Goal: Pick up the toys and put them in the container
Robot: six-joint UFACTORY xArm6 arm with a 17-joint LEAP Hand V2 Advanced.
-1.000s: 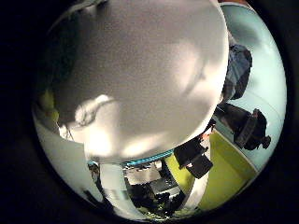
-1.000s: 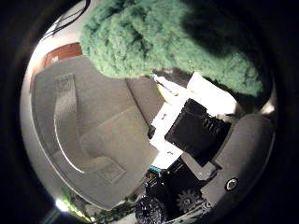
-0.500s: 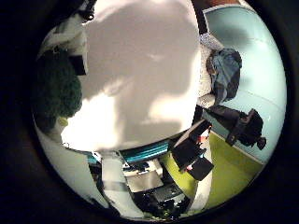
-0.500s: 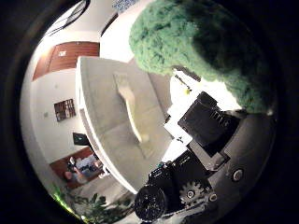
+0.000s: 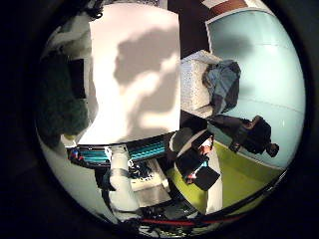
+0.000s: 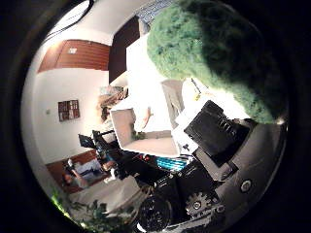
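Observation:
A fuzzy green plush toy (image 6: pixel 219 53) fills much of the right thumb side palm view, close against the palm. My hand (image 6: pixel 216 131) shows as black and white parts right beside it, with fingers curled against the toy. The toy and hand are high above an open white box (image 6: pixel 146 92), in which a small tan thing (image 6: pixel 146 118) lies. In the right little finger side palm view the same green toy (image 5: pixel 58 100) is a dark mass beside the white table top (image 5: pixel 135 70), and hand parts (image 5: pixel 199 164) show near the table's teal edge. I see one container, the white box.
A grey cloth bundle (image 5: pixel 221 85) lies on a white block beside the table. A black stand (image 5: pixel 254 134) is on the yellow-green floor (image 5: pixel 244 179). Room walls and furniture (image 6: pixel 92 146) show beyond the table.
The scene below has shrunk in each view over the three pictures: the hand's cameras have moved up and away from it. The green toy has stayed against the palm.

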